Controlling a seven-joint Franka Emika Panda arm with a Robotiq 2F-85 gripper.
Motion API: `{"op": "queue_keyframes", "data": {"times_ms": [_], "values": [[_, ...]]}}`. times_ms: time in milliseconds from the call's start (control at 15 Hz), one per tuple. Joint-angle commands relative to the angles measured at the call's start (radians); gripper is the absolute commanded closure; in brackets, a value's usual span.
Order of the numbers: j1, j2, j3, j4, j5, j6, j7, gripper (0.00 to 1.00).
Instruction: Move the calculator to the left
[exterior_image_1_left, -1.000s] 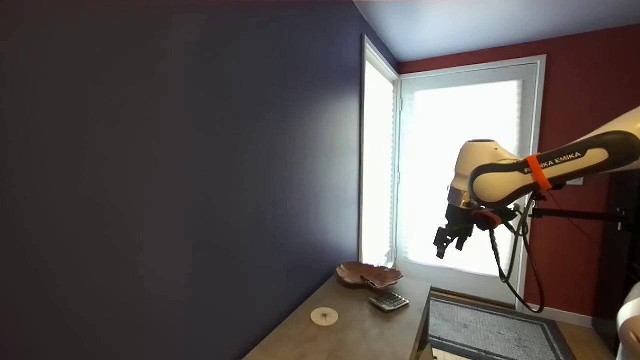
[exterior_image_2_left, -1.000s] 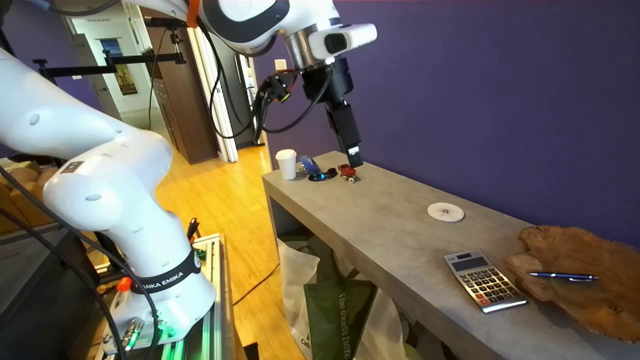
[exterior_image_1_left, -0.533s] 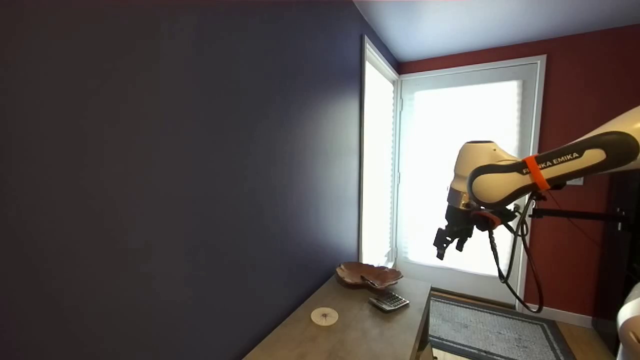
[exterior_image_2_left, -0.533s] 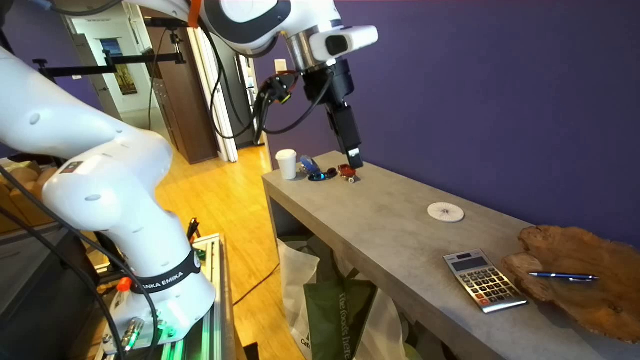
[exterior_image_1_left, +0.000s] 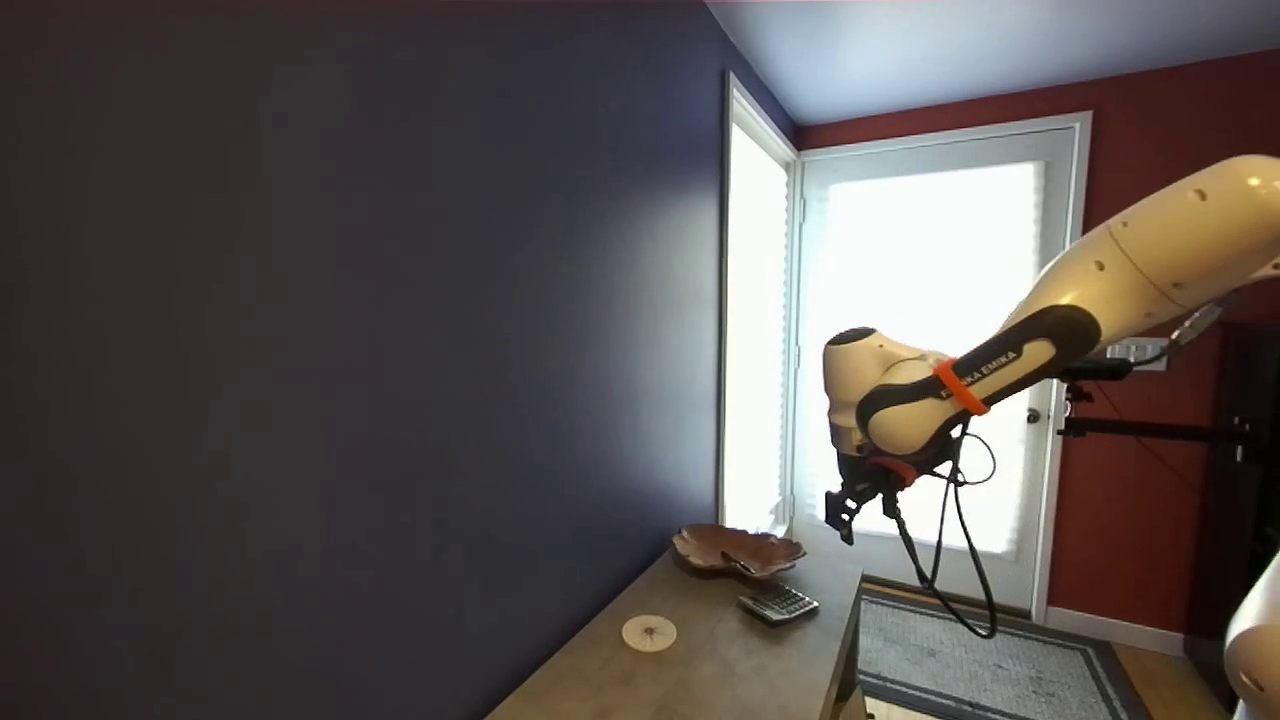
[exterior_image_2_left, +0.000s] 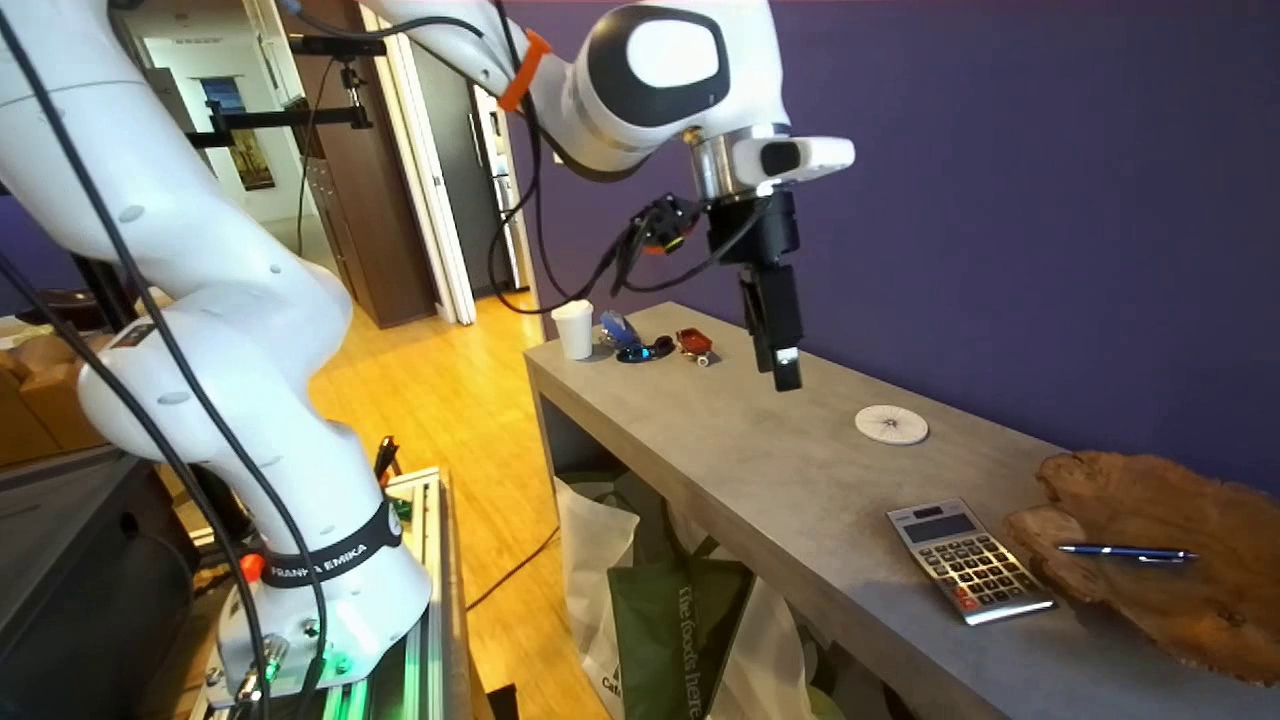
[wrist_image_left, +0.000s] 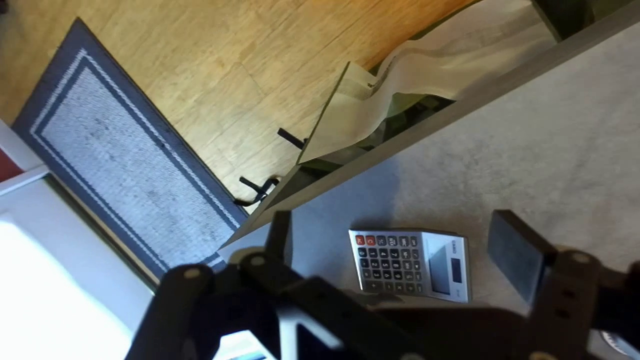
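Note:
The calculator (exterior_image_2_left: 970, 562) is a flat silver-grey slab with dark keys, two red keys and a display. It lies face up on the grey table (exterior_image_2_left: 760, 450), beside the brown wooden bowl. It also shows in an exterior view (exterior_image_1_left: 778, 604). In the wrist view the calculator (wrist_image_left: 412, 265) appears between the two fingers. My gripper (wrist_image_left: 398, 245) is open and empty, its fingers wide apart. In both exterior views the gripper (exterior_image_2_left: 787, 375) (exterior_image_1_left: 865, 522) hangs well above the table, apart from the calculator. In an exterior view its far finger is hidden.
The wooden bowl (exterior_image_2_left: 1190, 510) holds a blue pen (exterior_image_2_left: 1128, 552). A white round disc (exterior_image_2_left: 891, 424) lies near the wall. A white cup (exterior_image_2_left: 573, 330), dark glasses (exterior_image_2_left: 645, 350) and a small red object (exterior_image_2_left: 693, 343) stand at the table's far end. Bags (exterior_image_2_left: 680, 630) sit underneath.
The arm has reached farther out over the table. The gripper has moved lower and closer to the calculator. The calculator and the other objects have not moved.

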Motion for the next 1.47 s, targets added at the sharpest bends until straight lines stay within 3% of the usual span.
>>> {"op": "queue_keyframes", "data": {"times_ms": [0,200,600,667,867,1200,1400], "values": [[0.03,0.26,0.002,0.21,-0.153,-0.046,0.142,0.0],[0.097,0.435,-0.054,0.353,-0.21,-0.053,0.177,0.0],[0.228,0.699,-0.161,0.572,-0.169,0.061,0.201,0.0],[0.236,0.614,-0.171,0.481,-0.155,0.04,0.155,0.0],[0.26,0.691,-0.191,0.549,-0.151,0.061,0.176,0.0],[0.259,0.698,-0.196,0.564,-0.151,0.061,0.176,0.0],[0.295,0.778,-0.234,0.622,-0.178,0.033,0.213,0.0]]}}
